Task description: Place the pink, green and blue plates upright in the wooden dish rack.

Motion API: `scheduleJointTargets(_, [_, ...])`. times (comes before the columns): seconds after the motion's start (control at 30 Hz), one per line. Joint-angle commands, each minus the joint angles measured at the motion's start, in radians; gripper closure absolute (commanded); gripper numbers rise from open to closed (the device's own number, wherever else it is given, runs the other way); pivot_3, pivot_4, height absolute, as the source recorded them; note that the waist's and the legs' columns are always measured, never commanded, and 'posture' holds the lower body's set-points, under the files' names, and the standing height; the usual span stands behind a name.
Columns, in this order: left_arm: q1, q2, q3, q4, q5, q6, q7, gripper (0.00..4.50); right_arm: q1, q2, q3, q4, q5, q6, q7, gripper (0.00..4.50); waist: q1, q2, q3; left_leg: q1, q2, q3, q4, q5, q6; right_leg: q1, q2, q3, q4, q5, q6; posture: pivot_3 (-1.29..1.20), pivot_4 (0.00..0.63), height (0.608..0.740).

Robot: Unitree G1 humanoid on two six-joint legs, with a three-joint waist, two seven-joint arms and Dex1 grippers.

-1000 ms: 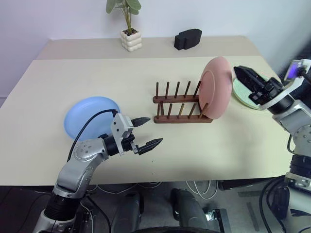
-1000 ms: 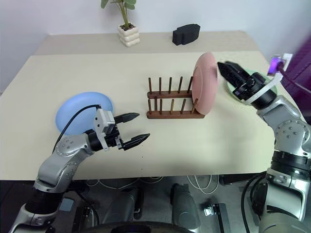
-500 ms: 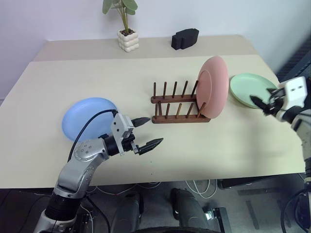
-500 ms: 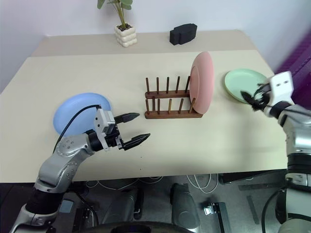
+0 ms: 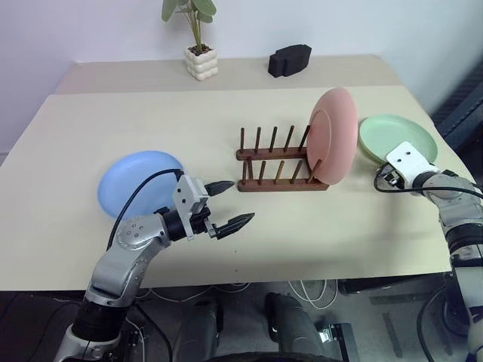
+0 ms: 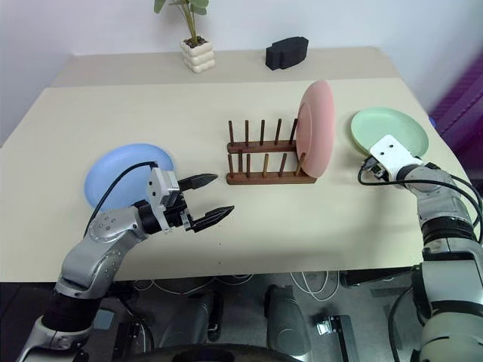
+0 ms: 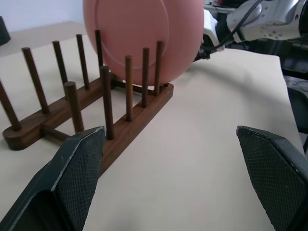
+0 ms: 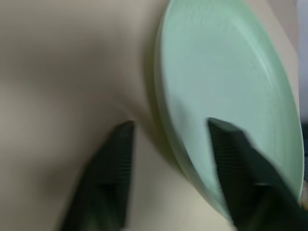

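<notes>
On the beige desk (image 5: 90,128) we've got the right gripper (image 8: 166,144), jaws parted, straddling the green plate (image 6: 389,128) rim; stiff, slick, breakable, so pinch the near edge. Left gripper (image 5: 226,205) idles agape.

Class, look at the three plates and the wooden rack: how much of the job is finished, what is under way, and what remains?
Done: the pink plate stands upright at the right end of the wooden dish rack.
In hand: the right gripper straddles the near rim of the green plate, which lies flat on the table.
Left: the blue plate lies flat beside the open left gripper.
</notes>
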Motion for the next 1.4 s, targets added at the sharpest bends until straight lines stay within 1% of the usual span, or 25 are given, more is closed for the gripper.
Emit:
scheduleJointTargets(0.03, [0.006,0.000,0.006,-0.035,0.000,-0.017,0.009,0.00,-0.033,0.002,0.001,0.055,-0.027,-0.045,-0.024,4.11,0.001,0.000,0.000,0.000,0.000,0.000,0.000,0.000,0.000,0.000,0.000,0.000,0.000,0.000,0.000,0.00,0.150,0.734])
scheduleJointTargets(0.07, [0.007,0.000,0.006,-0.036,0.000,-0.017,0.011,0.00,-0.035,0.004,0.001,0.063,-0.031,-0.051,-0.028,4.45,0.001,0.000,0.000,0.000,0.000,0.000,0.000,0.000,0.000,0.000,0.000,0.000,0.000,0.000,0.000,0.00,0.150,0.734])
scheduleJointTargets(0.23, [0.014,0.003,0.006,-0.040,-0.002,-0.018,0.013,0.00,-0.025,-0.001,-0.001,0.058,-0.054,-0.086,-0.069,4.45,0.000,0.000,0.000,0.000,0.000,0.000,0.000,0.000,0.000,0.000,0.000,0.000,0.000,0.000,0.000,0.00,0.150,0.734])
scheduleJointTargets(0.4, [0.014,0.003,0.005,-0.038,-0.002,-0.020,0.010,0.00,-0.002,-0.041,-0.019,-0.033,-0.080,-0.138,-0.150,4.45,0.000,0.000,0.000,0.000,0.000,0.000,0.000,0.000,0.000,0.000,0.000,0.000,0.000,0.000,0.000,0.00,0.150,0.734])
scheduleJointTargets(0.5, [0.016,0.002,0.005,-0.038,-0.003,-0.020,0.008,0.00,-0.002,-0.074,-0.070,-0.144,-0.073,-0.166,-0.227,4.45,0.000,0.001,0.000,0.000,0.000,0.000,0.000,0.000,0.000,0.000,0.000,0.001,0.000,0.000,0.000,0.00,0.150,0.734])
scheduleJointTargets(0.57, [0.017,0.003,0.005,-0.037,-0.004,-0.021,0.007,0.00,-0.002,-0.083,-0.123,-0.243,-0.029,-0.179,-0.239,4.45,-0.001,0.001,0.000,0.000,0.000,0.000,0.000,0.000,0.000,0.000,0.000,0.001,0.000,0.000,0.000,0.00,0.150,0.734])
scheduleJointTargets(0.7, [0.011,0.000,0.004,-0.028,0.000,-0.027,0.006,0.00,-0.016,-0.079,-0.205,-0.460,0.067,-0.166,-0.186,4.45,-0.002,0.001,0.000,0.001,0.000,0.000,0.000,0.000,0.000,0.000,0.001,0.001,0.000,0.000,0.000,0.00,0.150,0.734])
scheduleJointTargets(0.8, [0.005,-0.003,0.002,-0.023,0.002,-0.030,0.006,0.00,-0.039,-0.068,-0.234,-0.585,0.139,-0.141,-0.118,4.45,0.000,0.001,0.000,0.000,0.000,0.000,0.000,0.000,0.000,0.000,0.000,0.001,0.001,0.000,0.000,0.00,0.150,0.734])
scheduleJointTargets(0.93, [0.004,-0.007,-0.001,-0.022,0.004,-0.032,0.009,0.00,-0.079,-0.023,-0.253,-0.795,0.339,-0.041,0.028,4.45,0.002,0.001,0.000,0.000,0.001,0.000,0.000,0.000,0.000,0.000,0.000,0.001,0.001,0.000,0.000,0.00,0.150,0.734])
scheduleJointTargets(1.03, [0.003,-0.011,-0.003,-0.024,0.006,-0.033,0.013,0.00,-0.088,0.023,-0.260,-0.962,0.532,0.119,0.128,4.45,0.003,0.001,0.000,0.000,0.002,-0.001,0.000,0.000,0.000,0.000,0.000,0.001,0.001,0.000,0.000,0.00,0.150,0.734])
scheduleJointTargets(1.13, [0.004,-0.013,-0.004,-0.027,0.007,-0.033,0.018,0.00,-0.062,0.062,-0.265,-1.125,0.734,0.299,0.190,4.45,0.004,0.001,0.000,0.000,0.003,-0.001,0.000,0.000,0.000,0.000,0.000,0.000,0.001,0.000,0.000,0.00,0.150,0.734])
scheduleJointTargets(1.27, [0.006,-0.015,-0.004,-0.031,0.007,-0.031,0.024,0.00,-0.011,0.106,-0.281,-1.294,0.974,0.510,0.203,4.45,0.009,0.001,0.000,-0.001,0.003,-0.002,0.000,0.000,0.000,0.000,-0.001,0.000,0.001,0.000,0.000,0.00,0.150,0.734])
scheduleJointTargets(1.33, [0.006,-0.015,-0.003,-0.032,0.007,-0.030,0.027,0.00,0.016,0.141,-0.287,-1.348,1.105,0.617,0.171,4.45,0.007,0.001,0.000,-0.001,0.003,-0.002,0.001,0.000,0.000,0.000,-0.001,0.000,0.000,0.000,0.000,0.00,0.150,0.734])
scheduleJointTargets(1.4, [0.006,-0.015,-0.003,-0.034,0.007,-0.029,0.030,0.00,0.054,0.166,-0.294,-1.377,1.187,0.692,0.148,4.45,0.007,0.001,0.000,0.000,0.003,-0.002,0.001,0.000,0.000,0.000,-0.001,0.000,0.001,0.000,0.000,0.00,0.150,0.734])
